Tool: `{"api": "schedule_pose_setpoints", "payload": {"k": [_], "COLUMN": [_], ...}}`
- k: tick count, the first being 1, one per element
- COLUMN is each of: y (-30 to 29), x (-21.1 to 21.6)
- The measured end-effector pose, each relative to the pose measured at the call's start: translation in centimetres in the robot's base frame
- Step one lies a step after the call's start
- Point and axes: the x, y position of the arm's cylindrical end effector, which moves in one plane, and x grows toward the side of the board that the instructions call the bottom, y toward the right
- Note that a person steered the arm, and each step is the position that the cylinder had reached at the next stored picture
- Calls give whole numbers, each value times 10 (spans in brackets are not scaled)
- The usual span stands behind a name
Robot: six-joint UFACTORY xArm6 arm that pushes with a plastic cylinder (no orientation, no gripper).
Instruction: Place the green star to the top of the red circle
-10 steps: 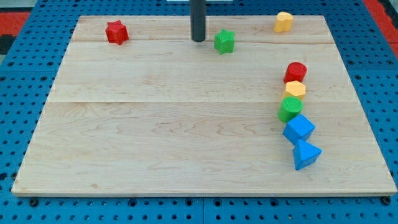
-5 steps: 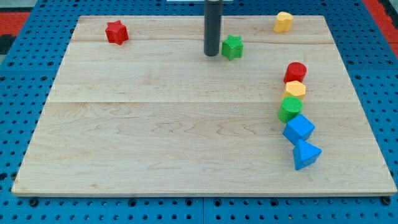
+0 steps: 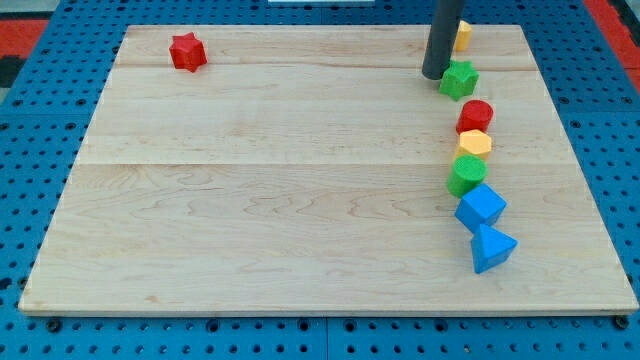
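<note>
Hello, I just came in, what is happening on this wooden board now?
A robot arm is pushing the green star with my tip, which sits right at the star's left side in the view. The star now lies just above the red circle, close to it, slightly to the view's left. Below the red circle runs a column: a yellow block, a green block and two blue blocks. A red star sits far away at the view's top left.
</note>
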Motion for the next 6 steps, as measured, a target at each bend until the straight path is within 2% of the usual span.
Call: {"api": "schedule_pose_setpoints", "payload": {"k": [2,6], "y": [20,85], "x": [-28,48]}}
